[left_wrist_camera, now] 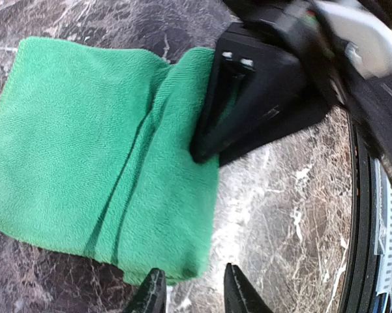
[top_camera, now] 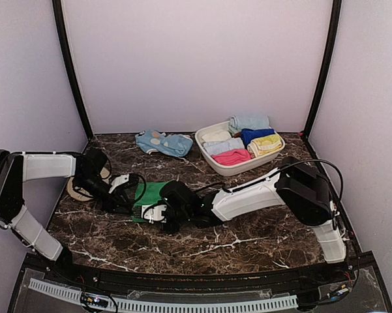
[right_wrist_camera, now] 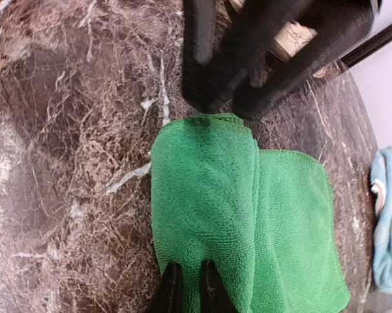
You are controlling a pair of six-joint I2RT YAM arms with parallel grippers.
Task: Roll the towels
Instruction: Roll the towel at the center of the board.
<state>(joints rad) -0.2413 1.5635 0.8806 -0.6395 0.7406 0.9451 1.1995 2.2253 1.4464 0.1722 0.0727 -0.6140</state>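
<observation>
As seen from above, towel position: green towel (top_camera: 150,192) on the bench (top_camera: 248,241), mid-front, between both hands.
Towel state: one edge turned over into a single loose fold; no tight roll formed.
Right hand (right_wrist_camera: 190,274): fingers pressed nearly together, pinching the folded edge.
Left hand (left_wrist_camera: 194,274): fingers spread at the towel's corner, gripping nothing.
Done: first turn only.
Remaining: further turns on this towel; blue cloth (top_camera: 163,142) at rear lying unrolled.
Basket (top_camera: 225,168): rolled cloths inside.
</observation>
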